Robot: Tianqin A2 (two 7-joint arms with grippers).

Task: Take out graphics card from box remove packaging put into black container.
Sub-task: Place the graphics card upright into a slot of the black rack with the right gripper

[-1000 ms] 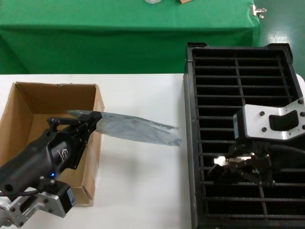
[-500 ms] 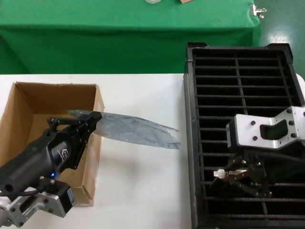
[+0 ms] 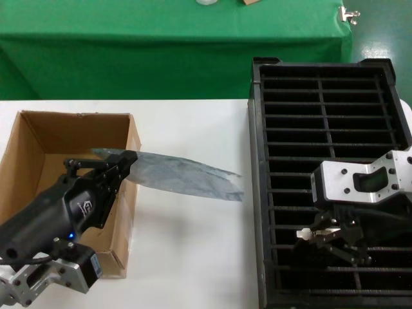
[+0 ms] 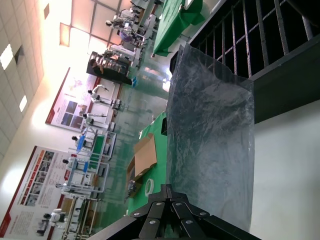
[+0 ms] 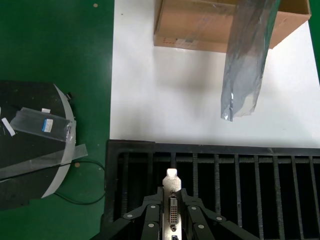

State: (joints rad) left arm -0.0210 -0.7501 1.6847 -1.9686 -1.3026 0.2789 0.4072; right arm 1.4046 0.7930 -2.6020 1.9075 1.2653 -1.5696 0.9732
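Right hand point(image 3: 329, 239) grips the graphics card point(image 5: 173, 207) over the black container point(image 3: 270, 116); left hand point(image 3: 122, 164) pinches the packaging point(image 3: 187, 175).

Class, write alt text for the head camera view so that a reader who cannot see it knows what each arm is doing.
The right gripper lowers the graphics card into a slot of the black container. The left gripper, above the open box, holds the empty packaging out flat over the white table.
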